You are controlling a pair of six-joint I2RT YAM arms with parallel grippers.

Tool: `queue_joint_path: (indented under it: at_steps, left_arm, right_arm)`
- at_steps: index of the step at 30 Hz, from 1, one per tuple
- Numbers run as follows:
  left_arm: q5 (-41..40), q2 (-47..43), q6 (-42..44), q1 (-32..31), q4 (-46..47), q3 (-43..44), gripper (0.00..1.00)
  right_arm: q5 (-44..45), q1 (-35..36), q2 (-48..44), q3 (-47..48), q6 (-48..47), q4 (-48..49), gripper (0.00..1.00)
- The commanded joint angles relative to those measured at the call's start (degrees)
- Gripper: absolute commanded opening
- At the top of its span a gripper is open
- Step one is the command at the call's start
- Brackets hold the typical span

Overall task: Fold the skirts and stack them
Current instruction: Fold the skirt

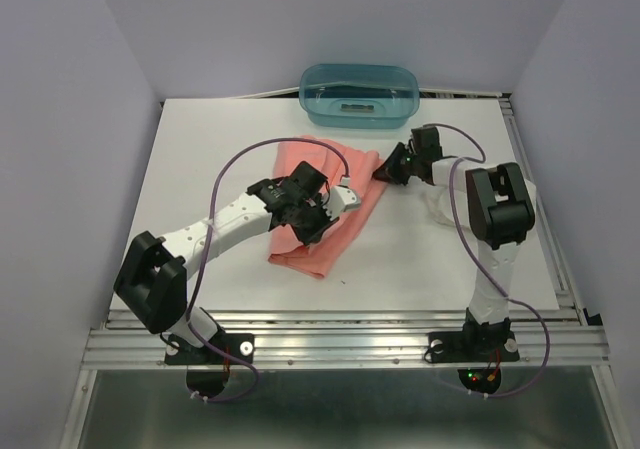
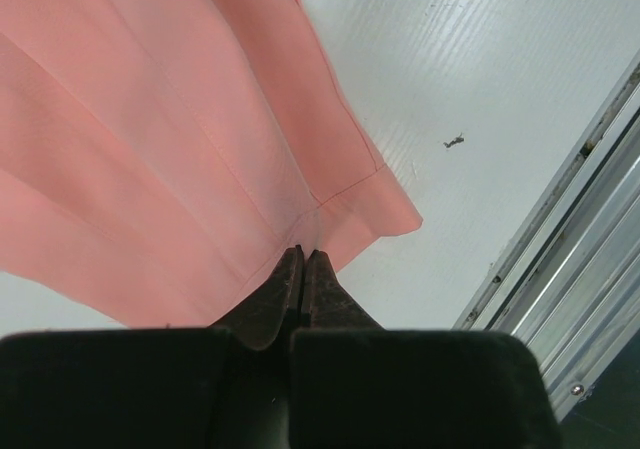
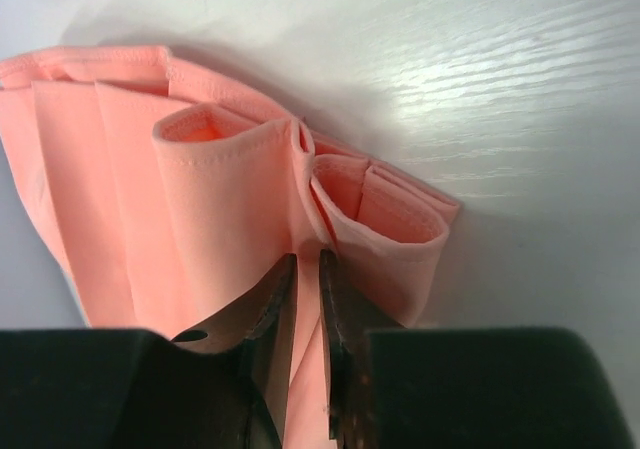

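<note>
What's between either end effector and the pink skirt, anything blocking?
Nothing visible. The left end effector is shut on the edge of the salmon-pink skirt. The right end effector has a bunched fold of the same skirt between its fingers. Both are in direct contact with the cloth.

skirt [image 1: 318,252] lies on table [image 1: 420,259], centre | tub [image 1: 360,94] on table behind skirt, at far edge

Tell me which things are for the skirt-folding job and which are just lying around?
For the job:
- pink skirt
- left gripper, pinching the skirt's hem
- right gripper, at the skirt's bunched edge

Just lying about:
- teal tub, at the far edge of the table
- small dark speck on the table
</note>
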Motion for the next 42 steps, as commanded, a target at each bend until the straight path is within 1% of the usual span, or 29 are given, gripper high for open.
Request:
queue_joint_path:
  at_steps: [1,6,9,13,17,21,24,27,30,36,39,42]
  left_arm:
    - [0.6,-0.6,0.6,0.6,-1.2,2.1,0.00]
    - [-0.4,-0.3,0.8,1.0,-1.5,2.4,0.00]
    - [-0.2,-0.2,0.9,1.5,-1.7,2.7,0.00]
    - [0.7,-0.1,1.1,1.6,-2.1,3.3,0.00]
    - [0.9,0.0,1.3,1.6,-2.5,3.3,0.00]
    - [1.0,-0.3,1.1,1.5,-2.3,2.6,0.00]
    - [1.3,-0.2,1.2,1.6,-2.1,1.8,0.00]
    - [2.2,-0.9,1.7,1.6,-2.7,1.7,0.00]
    - [2.8,-2.2,2.5,1.6,-3.7,1.7,0.00]
    - [3.8,-4.4,5.1,1.6,-7.8,1.0,0.00]
    - [3.0,-6.0,6.6,1.5,-8.3,-0.4,0.00]
    - [3.1,-5.5,6.3,1.5,-8.1,-1.2,0.00]
  right_arm:
    - [0.7,-1.4,-6.1,1.4,-2.0,-0.9,0.21]
    - [1.6,-3.2,-8.4,0.5,-3.1,-6.9,0.19]
    - [1.5,-3.8,-8.5,-0.1,-5.5,-8.1,0.18]
    - [0.4,-3.8,-5.7,1.0,-5.8,-8.1,0.18]
    - [-2.0,-3.8,-2.0,4.1,-3.7,-7.8,0.17]
    - [-2.9,-3.8,-2.1,4.8,-2.9,-5.9,0.17]
    - [-1.3,-3.8,-1.9,6.0,-3.7,-7.6,0.17]
    - [2.2,-3.8,0.2,8.4,-5.5,-12.1,0.17]
    - [3.8,-3.8,2.7,9.1,-6.3,-14.4,0.16]
    - [5.0,-3.8,4.1,7.8,-6.7,-15.3,0.14]
    - [5.5,-3.8,4.4,7.9,-7.5,-16.3,0.13]
    - [4.8,-3.8,4.5,7.9,-7.6,-16.2,0.14]
